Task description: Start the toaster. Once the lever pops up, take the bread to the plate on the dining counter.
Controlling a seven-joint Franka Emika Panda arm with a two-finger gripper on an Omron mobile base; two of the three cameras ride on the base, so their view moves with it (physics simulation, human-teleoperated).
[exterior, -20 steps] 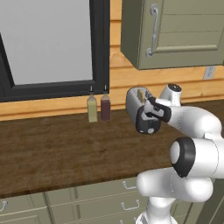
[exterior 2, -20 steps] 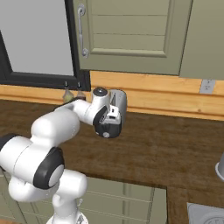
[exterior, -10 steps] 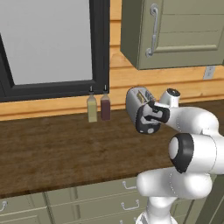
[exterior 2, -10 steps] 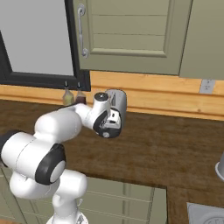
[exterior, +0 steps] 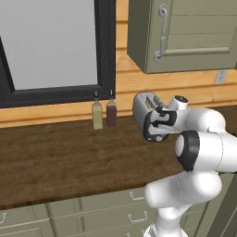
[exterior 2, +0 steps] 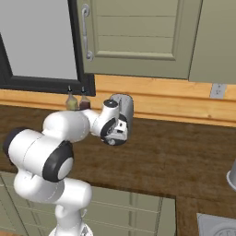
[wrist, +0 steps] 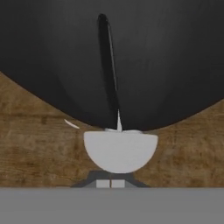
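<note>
The silver toaster [exterior: 141, 107] stands on the worktop by the back wall, black end panel [wrist: 166, 57] toward me. Tan strips show in its top slots [exterior: 150, 99]; I cannot tell whether they are the bread. My gripper [exterior: 159, 124] is shut and pressed against the end panel, also seen as the gripper [exterior 2: 116, 130] from the other side. In the hand view the pale lever [wrist: 120, 151] sits at the low end of its dark track, with my shut gripper [wrist: 111, 183] right at it. The plate and the dining counter are out of view.
Two small bottles [exterior: 97, 115] [exterior: 111, 113] stand left of the toaster under the window. A wall cabinet [exterior: 185, 34] hangs above. The dark wood worktop [exterior: 60, 152] has sage drawers below. A stovetop corner [exterior 2: 219, 226] lies at the far right.
My hand has sunk a little down the toaster's end panel while the elbow shifted. The gripper has stayed shut.
</note>
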